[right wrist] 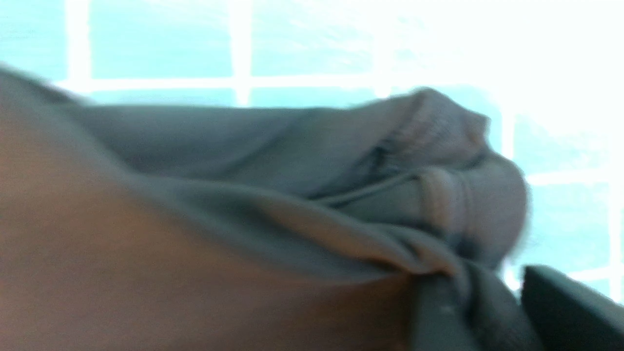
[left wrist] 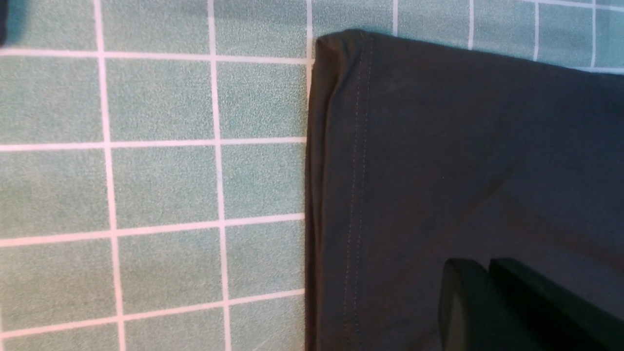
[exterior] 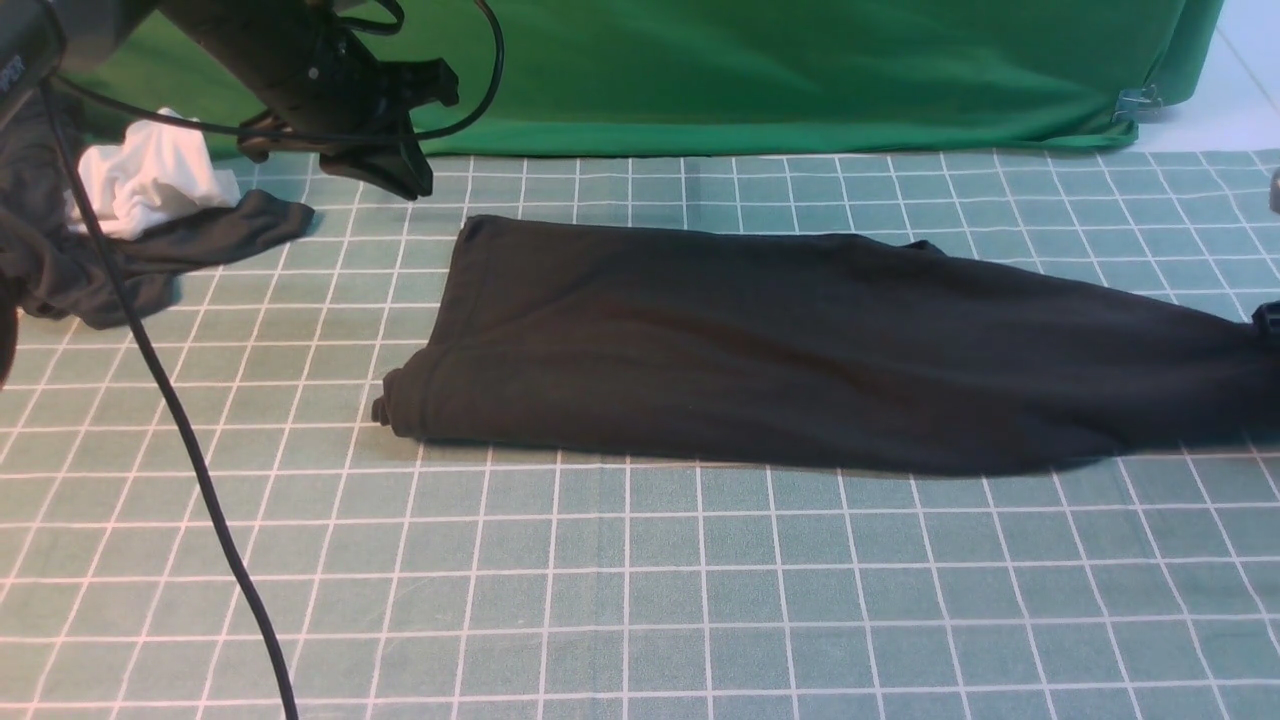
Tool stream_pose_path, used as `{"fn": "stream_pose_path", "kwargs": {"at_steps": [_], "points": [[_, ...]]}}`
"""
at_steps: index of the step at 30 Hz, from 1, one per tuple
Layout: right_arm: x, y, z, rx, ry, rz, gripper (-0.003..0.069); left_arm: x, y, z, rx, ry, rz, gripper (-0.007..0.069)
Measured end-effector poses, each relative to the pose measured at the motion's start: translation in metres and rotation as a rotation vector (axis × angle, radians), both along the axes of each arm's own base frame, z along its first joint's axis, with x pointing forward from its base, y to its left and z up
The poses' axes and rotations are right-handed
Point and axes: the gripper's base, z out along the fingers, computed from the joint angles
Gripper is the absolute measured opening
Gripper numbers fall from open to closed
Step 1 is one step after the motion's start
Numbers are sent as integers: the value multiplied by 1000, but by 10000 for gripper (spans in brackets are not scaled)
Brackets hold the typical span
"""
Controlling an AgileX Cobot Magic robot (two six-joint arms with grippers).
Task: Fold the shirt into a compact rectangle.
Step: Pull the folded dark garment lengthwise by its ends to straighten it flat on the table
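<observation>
Lighting and picture quality
Front, left wrist views: sharp, even soft light, faint shadow beneath large black knit shirt (exterior: 760,350). Right wrist view: blurred, glare-bleached.

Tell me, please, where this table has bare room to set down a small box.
The widest bare patch: the checked tablecloth between the black shirt and the near edge, crossed at left by a black cable. A narrow strip runs between shirt and green backdrop. Crowded: far left, with white cloth and dark grey garment.
</observation>
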Motion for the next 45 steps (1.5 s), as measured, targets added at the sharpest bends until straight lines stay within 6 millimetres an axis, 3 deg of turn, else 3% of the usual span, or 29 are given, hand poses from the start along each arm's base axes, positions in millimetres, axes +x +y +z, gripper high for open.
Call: {"fn": "stream_pose_path", "kwargs": {"at_steps": [2,5,8,11,13,15,17,20,21,24,28,33,40,43,45], "points": [[2,-7,2,-67,-27,-36,426,0,0,0,5,3,-1,13],[6,-14,12,-131,-70,-70,452,0,2,-1,23,7,6,15],[9,-17,28,-159,-99,-100,420,0,5,-2,53,11,18,18],[6,-17,46,-150,-77,-135,331,-2,7,-3,76,26,17,36],[0,-16,51,-97,-26,-137,279,-4,7,-3,75,52,16,59],[-4,-13,51,-29,8,-143,278,-5,7,-3,70,63,33,81],[-10,-13,49,33,59,-141,304,-7,7,-1,67,67,51,108],[-16,-13,45,141,116,-139,411,-18,7,-1,67,98,55,169],[-18,-14,45,170,128,-140,482,-26,7,-1,68,118,56,193],[-18,-14,41,201,143,-142,594,-46,6,-15,56,204,55,272],[-14,-14,24,235,177,-146,611,-67,2,-49,8,343,62,373],[-5,-16,-5,242,194,-148,609,-72,0,-71,-24,360,94,483],[1,-17,-23,251,189,-149,564,-69,-2,-84,-48,368,80,514],[2,-16,-24,258,190,-137,492,-68,-4,-90,-66,383,81,482],[3,-14,-24,283,183,-118,324,-67,-5,-96,-75,397,81,365]]}}
